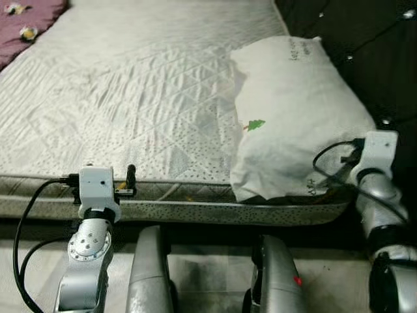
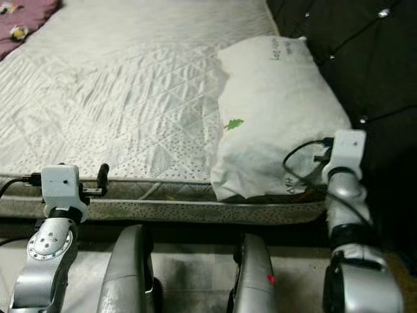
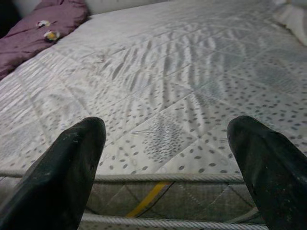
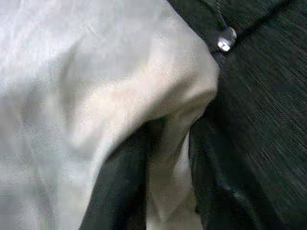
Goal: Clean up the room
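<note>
A white pillow [image 1: 293, 111] with a small green mark lies on the right end of the bare quilted mattress [image 1: 130, 91], against the dark headboard. My right gripper [image 4: 168, 191] is at the pillow's near right corner, its black fingers [image 4: 120, 196] closed on a fold of the white cover. My left gripper [image 3: 168, 139] hovers open at the mattress's near edge, nothing between its fingers [image 3: 72, 158]. In the left eye view one finger [image 1: 130, 177] sticks up beside the white wrist box.
A purple blanket [image 1: 26, 26] with small flower shapes lies at the far left corner of the bed. The dark tufted headboard [image 1: 365, 45] with shiny buttons runs along the right. My silver legs [image 1: 153, 274] stand on the floor close to the bed's near edge.
</note>
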